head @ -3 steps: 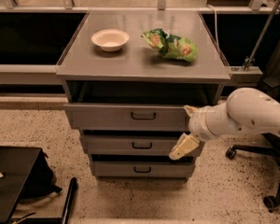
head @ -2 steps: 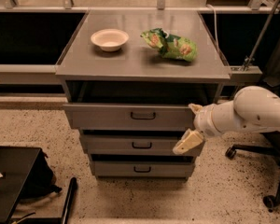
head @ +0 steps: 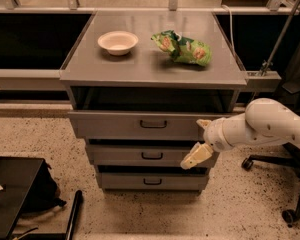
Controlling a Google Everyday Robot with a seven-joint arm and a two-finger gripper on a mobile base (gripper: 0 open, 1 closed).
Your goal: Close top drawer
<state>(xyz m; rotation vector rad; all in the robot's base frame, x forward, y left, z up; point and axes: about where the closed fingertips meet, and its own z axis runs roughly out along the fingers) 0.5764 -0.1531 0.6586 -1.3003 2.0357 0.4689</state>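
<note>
The top drawer [head: 140,124] of the grey cabinet stands pulled out a little, and its flat front with a small dark bar handle [head: 153,124] juts ahead of the cabinet frame. My gripper [head: 200,140] is at the right end of the drawer fronts. It is open and empty. One pale fingertip [head: 204,124] is at the top drawer's right edge, and the other finger [head: 196,156] hangs in front of the second drawer [head: 140,155]. My white arm [head: 262,126] comes in from the right.
A white bowl [head: 118,42] and a green chip bag [head: 184,47] lie on the cabinet top. The third drawer [head: 150,181] is at the bottom. An office chair base [head: 290,194] stands at the right, and a black case [head: 15,194] is on the floor at the left.
My gripper has shifted only slightly at the right end of the drawers and stays open. The top drawer front has not visibly moved.
</note>
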